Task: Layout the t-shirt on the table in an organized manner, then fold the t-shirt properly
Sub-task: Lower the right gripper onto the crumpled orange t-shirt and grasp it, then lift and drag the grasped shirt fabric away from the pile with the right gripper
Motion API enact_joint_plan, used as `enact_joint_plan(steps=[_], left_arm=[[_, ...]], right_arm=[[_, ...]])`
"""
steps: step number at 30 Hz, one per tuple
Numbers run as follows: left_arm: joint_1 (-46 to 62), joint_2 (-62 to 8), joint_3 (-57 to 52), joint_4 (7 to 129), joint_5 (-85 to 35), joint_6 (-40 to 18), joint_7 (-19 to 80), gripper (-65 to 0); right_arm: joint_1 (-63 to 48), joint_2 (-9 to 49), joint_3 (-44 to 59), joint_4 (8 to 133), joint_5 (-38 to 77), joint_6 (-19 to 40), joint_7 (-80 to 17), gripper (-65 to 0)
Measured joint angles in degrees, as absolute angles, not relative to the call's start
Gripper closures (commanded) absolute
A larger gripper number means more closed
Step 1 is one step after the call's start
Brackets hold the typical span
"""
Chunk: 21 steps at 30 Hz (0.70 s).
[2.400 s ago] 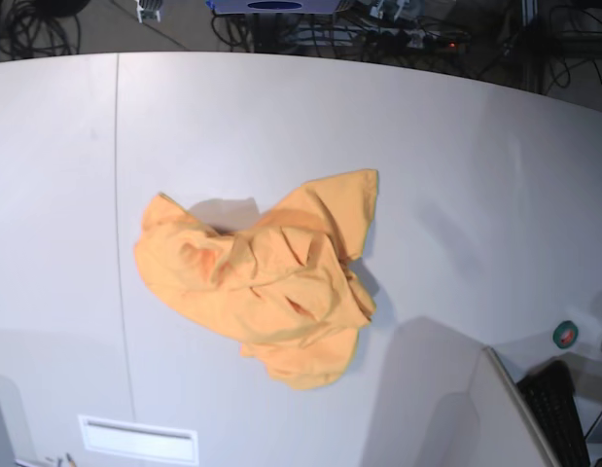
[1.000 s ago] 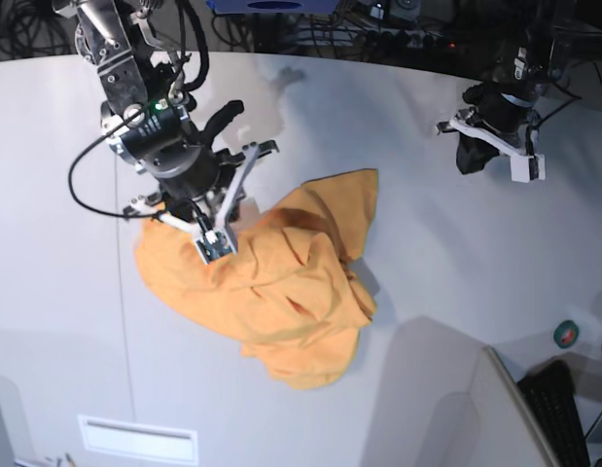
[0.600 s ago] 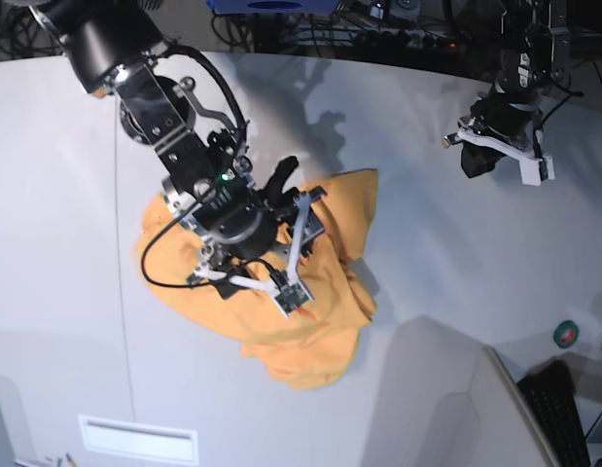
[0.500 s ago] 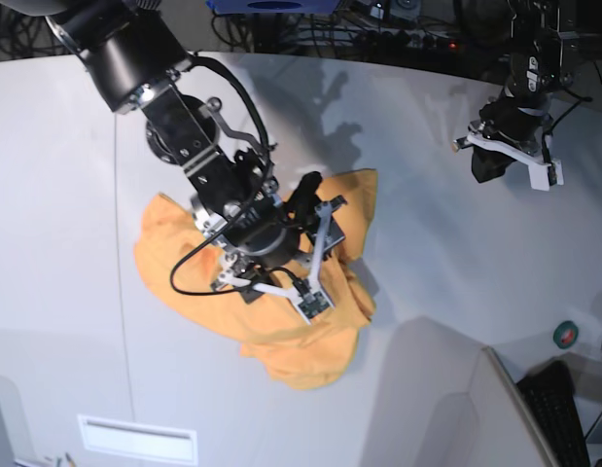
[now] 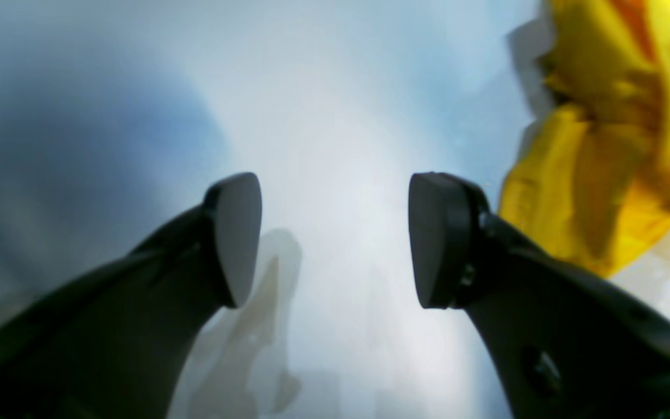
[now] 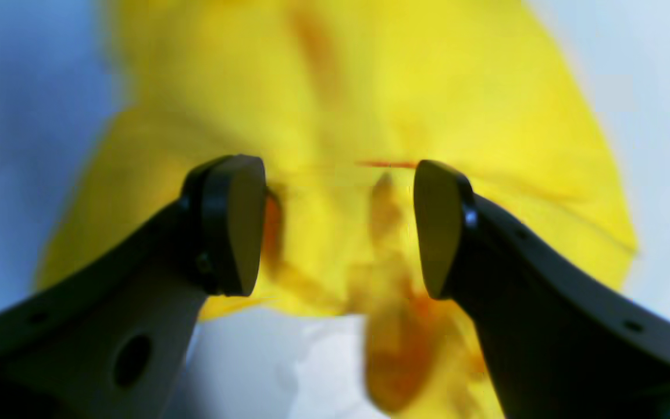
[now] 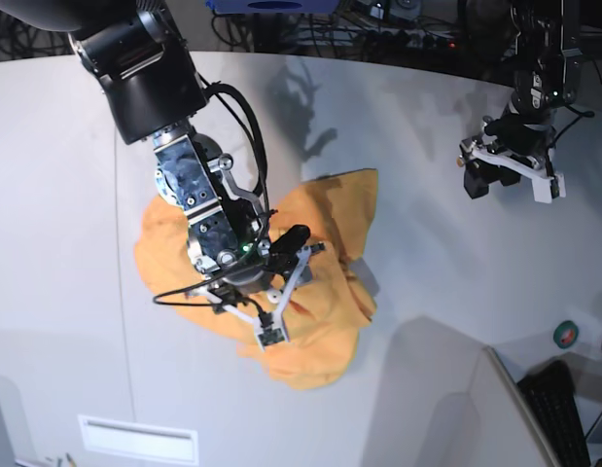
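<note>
Shirt (image 7: 281, 282) lay crumpled mid-table (image 7: 456, 272), nothing spread or folded. Right gripper (image 6: 338, 227) hung over it, jaws apart, empty. Left gripper (image 5: 335, 238) over bare table beside shirt, jaws apart. Whole layout and fold remained.

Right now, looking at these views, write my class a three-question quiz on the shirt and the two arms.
1. True or false: the t-shirt lies flat and spread out on the table.
2. Which gripper hovers over the shirt? A) left gripper B) right gripper
3. Fill in: the jaws of both grippers are ____.

Key: 1. False, it lies crumpled in a heap. 2. B; the left hangs over bare table, apart from the shirt. 3. open.
</note>
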<state>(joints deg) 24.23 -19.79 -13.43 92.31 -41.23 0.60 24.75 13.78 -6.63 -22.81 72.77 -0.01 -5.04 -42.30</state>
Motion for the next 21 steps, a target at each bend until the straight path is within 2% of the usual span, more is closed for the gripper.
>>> enact_joint_plan(steps=[9, 11, 15, 16, 17, 19, 20, 21], left_arm=[[22.9, -19.5, -13.5, 89.9, -41.2, 0.8, 24.9, -38.2], [22.9, -19.6, -13.5, 89.9, -41.2, 0.8, 24.9, -38.2], [23.0, -20.0, -13.4, 89.9, -41.3, 0.8, 25.0, -38.2], [23.0, -20.5, -13.3, 89.9, -41.3, 0.5, 25.0, -38.2], [23.0, -21.0, -13.3, 89.9, -41.2, 0.6, 24.9, -38.2], [23.0, -21.5, -13.5, 89.9, -41.2, 0.7, 24.8, -38.2], [23.0, -21.8, -13.5, 89.9, -41.2, 0.6, 24.7, -38.2], [23.1, -22.0, -13.4, 89.9, -41.2, 0.6, 24.9, -38.2]], right_arm=[[12.0, -6.8, -22.9, 73.6, 7.0, -5.9, -43.1, -36.0], [12.0, -6.9, -23.5, 73.6, 8.2, -7.7, -43.0, -36.0], [14.3, -7.1, -23.5, 68.1, 10.9, -9.4, -42.5, -34.5], [15.0, -7.1, -23.3, 66.3, 12.0, -9.5, -42.4, -31.4], [15.3, -7.1, -23.0, 65.2, 13.0, -9.5, -41.7, -24.8], [15.0, -6.8, -23.0, 65.2, 14.0, -9.5, -40.0, -4.8], [14.8, -6.8, -23.0, 65.2, 14.2, -9.5, -40.0, 0.0], [14.4, -6.8, -23.0, 65.8, 14.2, -9.5, -40.2, 0.0]])
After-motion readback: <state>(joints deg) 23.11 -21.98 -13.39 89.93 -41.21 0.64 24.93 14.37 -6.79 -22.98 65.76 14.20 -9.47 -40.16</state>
